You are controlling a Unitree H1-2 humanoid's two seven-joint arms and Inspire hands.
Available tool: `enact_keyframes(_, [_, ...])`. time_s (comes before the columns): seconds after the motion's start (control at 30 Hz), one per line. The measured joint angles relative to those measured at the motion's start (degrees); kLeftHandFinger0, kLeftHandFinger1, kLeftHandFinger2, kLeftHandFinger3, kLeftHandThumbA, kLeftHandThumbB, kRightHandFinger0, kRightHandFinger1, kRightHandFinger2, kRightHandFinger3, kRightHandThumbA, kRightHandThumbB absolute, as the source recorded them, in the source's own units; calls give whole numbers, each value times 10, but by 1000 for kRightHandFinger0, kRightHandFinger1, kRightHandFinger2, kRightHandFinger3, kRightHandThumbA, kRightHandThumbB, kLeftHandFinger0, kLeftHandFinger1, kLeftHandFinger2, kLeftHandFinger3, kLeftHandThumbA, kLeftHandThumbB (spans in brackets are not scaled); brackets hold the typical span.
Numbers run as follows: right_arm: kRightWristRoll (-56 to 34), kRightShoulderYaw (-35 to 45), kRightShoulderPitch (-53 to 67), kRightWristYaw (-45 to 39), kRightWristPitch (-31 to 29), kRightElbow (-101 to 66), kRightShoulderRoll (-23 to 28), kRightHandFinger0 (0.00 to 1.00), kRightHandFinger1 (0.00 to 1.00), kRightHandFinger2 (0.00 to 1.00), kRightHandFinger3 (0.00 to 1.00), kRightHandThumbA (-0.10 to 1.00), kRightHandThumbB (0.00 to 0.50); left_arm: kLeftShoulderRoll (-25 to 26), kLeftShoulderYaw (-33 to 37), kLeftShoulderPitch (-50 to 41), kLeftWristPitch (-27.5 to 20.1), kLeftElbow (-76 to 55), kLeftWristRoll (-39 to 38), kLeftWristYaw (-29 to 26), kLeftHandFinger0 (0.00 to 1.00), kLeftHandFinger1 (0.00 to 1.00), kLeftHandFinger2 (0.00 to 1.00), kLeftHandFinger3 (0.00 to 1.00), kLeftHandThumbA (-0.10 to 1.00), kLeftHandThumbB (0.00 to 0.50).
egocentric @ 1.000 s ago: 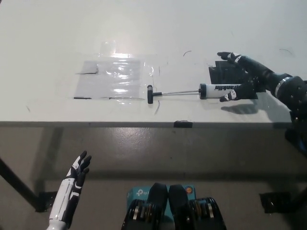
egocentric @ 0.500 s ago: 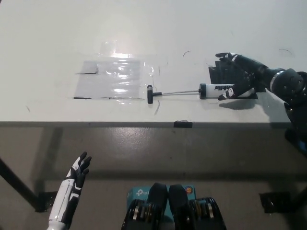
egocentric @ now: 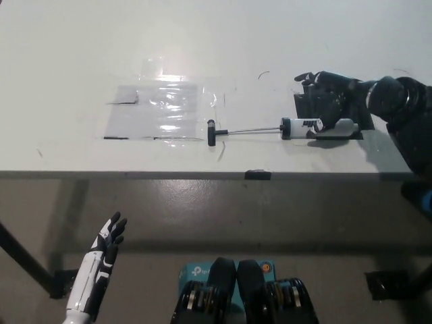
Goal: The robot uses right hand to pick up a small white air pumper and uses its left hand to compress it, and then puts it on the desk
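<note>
The black right robot hand (egocentric: pixel 329 101) curls over the small white cylindrical air pumper (egocentric: pixel 317 125) lying on the white table (egocentric: pixel 81 54), grasp unconfirmed, unlifted; lifting, compressing, replacing remain.

Black right hand (egocentric: pixel 329 101) curls low over the desk; white left hand (egocentric: pixel 101 260) hangs open below.

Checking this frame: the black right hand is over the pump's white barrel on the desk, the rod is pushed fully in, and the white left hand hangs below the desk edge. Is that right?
Not quite. The head view shows the air pumper with its rod drawn out, the black handle far to the left of the barrel. The rest holds: the right hand is over the barrel on the desk, and the left hand hangs below the desk edge.
</note>
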State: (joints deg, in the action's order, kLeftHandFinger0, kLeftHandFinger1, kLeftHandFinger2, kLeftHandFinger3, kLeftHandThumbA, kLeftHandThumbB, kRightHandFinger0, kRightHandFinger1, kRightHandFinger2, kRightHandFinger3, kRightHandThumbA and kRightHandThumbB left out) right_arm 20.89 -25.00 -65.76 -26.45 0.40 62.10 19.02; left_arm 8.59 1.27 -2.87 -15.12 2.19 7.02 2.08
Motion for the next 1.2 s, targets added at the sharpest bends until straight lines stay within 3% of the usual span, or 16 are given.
enact_keyframes(0.13, [4, -10, -18, -11, -3, 17, -1, 1000, 1000, 1000, 1000, 1000, 341, 1, 0, 0, 0, -1, 0, 0, 1000, 1000, 1000, 1000, 1000, 174])
enact_keyframes(0.27, [13, -25, -33, -21, -15, 33, -2, 1000, 1000, 1000, 1000, 1000, 299, 3, 0, 0, -1, -1, 0, 0, 1000, 1000, 1000, 1000, 1000, 176])
enact_keyframes(0.43, [23, -44, -40, -33, -29, 38, -3, 1000, 1000, 1000, 1000, 1000, 298, 5, -1, 1, -1, -1, 0, 0, 1000, 1000, 1000, 1000, 1000, 182])
enact_keyframes(0.6, [27, -49, -40, -46, -32, 46, -4, 1000, 1000, 1000, 1000, 1000, 343, 5, -3, 1, -1, -1, 0, 0, 1000, 1000, 1000, 1000, 1000, 179])
enact_keyframes(0.77, [31, -51, -43, -56, -31, 66, -10, 1000, 1000, 1000, 1000, 1000, 315, 7, -3, 1, -1, -2, 0, 0, 1000, 1000, 1000, 1000, 1000, 158])
enact_keyframes(1.2, [44, -57, -57, -75, -35, 107, -24, 1000, 1000, 1000, 1000, 1000, 317, 9, -4, 1, -1, -4, 1, 0, 1000, 1000, 1000, 1000, 1000, 142])
